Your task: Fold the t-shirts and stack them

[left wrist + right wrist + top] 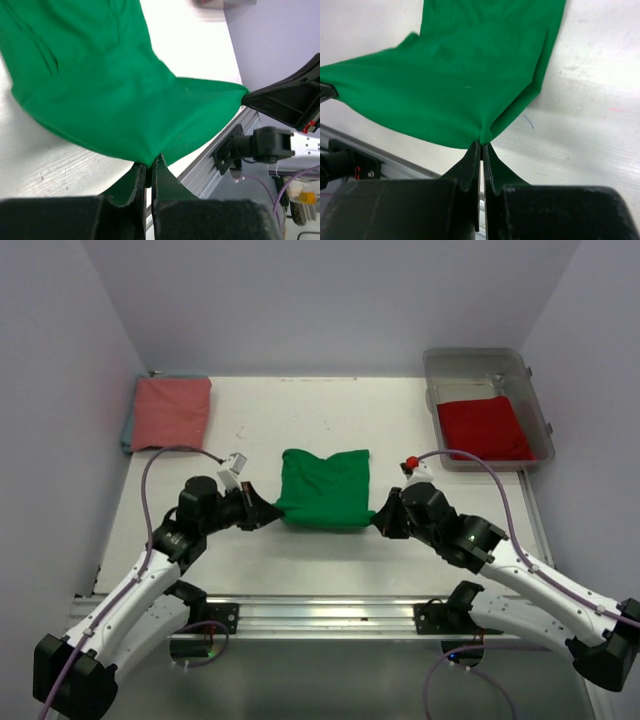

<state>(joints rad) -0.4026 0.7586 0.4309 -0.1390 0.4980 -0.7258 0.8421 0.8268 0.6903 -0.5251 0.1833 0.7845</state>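
Two thin pinches are all that hold the green t-shirt [325,488]. On the left, the left gripper [268,512] has its jaws pressed together on the shirt's near left corner. The left wrist view shows only a small tip of cloth between them, so I judge that a sharp pull could slide the corner out. Between the arms the near hem looks stretched taut. If the arms drift apart, or one lifts ahead of the other, the fold could skew or the cloth could slip free. On the right, the right gripper [380,520] is likewise clamped on the near right corner by a narrow nip and carries the same risk.

The salmon-pink t-shirt [172,412] lies folded at the far left corner of the table [300,410], well apart from both grippers. The green shirt lies mid-table, its near corners at the fingertips and its body spreading away toward the far side. The red t-shirt [483,428] sits in a clear plastic bin [475,353] at the far right, also well apart.
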